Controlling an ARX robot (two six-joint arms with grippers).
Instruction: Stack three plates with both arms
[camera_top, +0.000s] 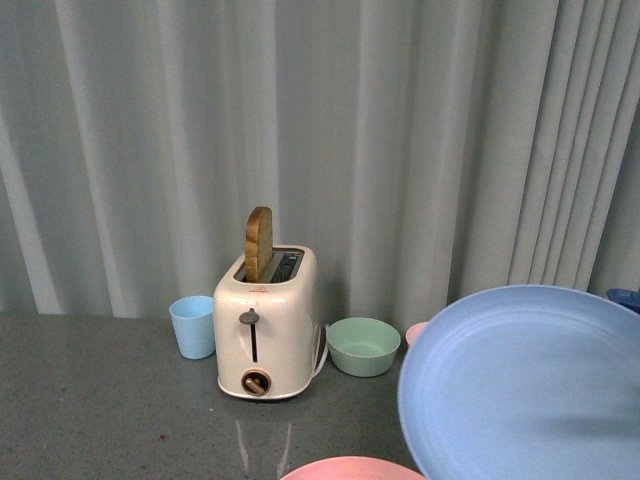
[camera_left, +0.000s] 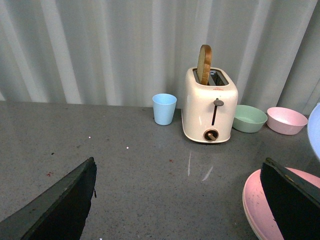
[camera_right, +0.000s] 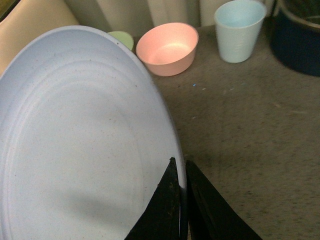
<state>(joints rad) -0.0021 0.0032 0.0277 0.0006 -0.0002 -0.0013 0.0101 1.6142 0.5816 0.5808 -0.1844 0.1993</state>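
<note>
Now: light blue plate (camera_right: 80, 150) aloft, pink plate (camera_left: 252, 200) down

The right fingers (camera_right: 167, 200) pinch the light blue plate's rim, holding it tilted above the counter (camera_right: 250, 125); the left fingers (camera_left: 65, 205) stand wide apart, empty; the pink plate lies flat beside one of them.

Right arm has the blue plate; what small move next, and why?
Probably swing the blue plate leftward over the pink plate: the right gripper pinches its rim, holding it tilted in the air, and the pink plate lies flat nearby.

Blue plate (camera_right: 75, 150) matte, faintly speckled; toaster (camera_top: 267, 325) glossy; table (camera_left: 125, 170) speckled.
</note>
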